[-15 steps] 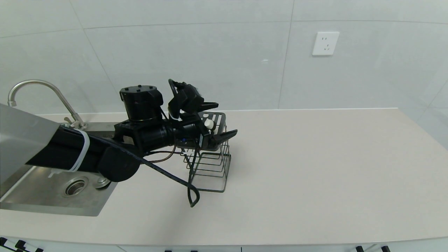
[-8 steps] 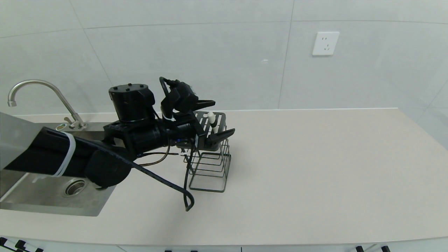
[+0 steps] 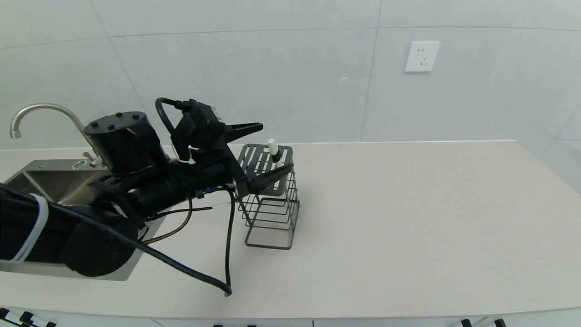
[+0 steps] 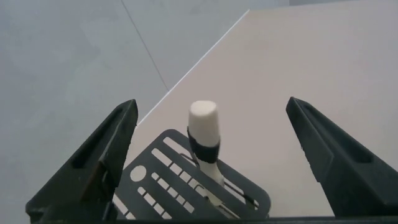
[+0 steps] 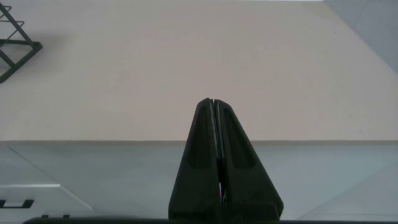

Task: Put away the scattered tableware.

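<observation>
A black wire cutlery rack (image 3: 271, 200) stands on the beige counter. A utensil with a white-tipped handle (image 3: 272, 147) sticks upright out of its slotted top (image 4: 186, 186); the handle (image 4: 204, 127) has a dark band below the white tip. My left gripper (image 3: 265, 152) is open just beside the rack's top on the sink side, with nothing between its fingers (image 4: 93, 168), and the handle is a little beyond them. My right gripper (image 5: 214, 106) is shut with nothing in it, short of the counter's front edge.
A steel sink (image 3: 50, 181) with a curved tap (image 3: 43, 111) lies left of the rack. The counter (image 3: 408, 204) stretches bare to the right. A wall socket (image 3: 422, 56) sits on the tiled wall. A corner of the rack (image 5: 15, 46) shows in the right wrist view.
My left gripper has drawn back from the rack toward the sink and risen a little, staying open. The white-tipped utensil now stands free in the rack.
</observation>
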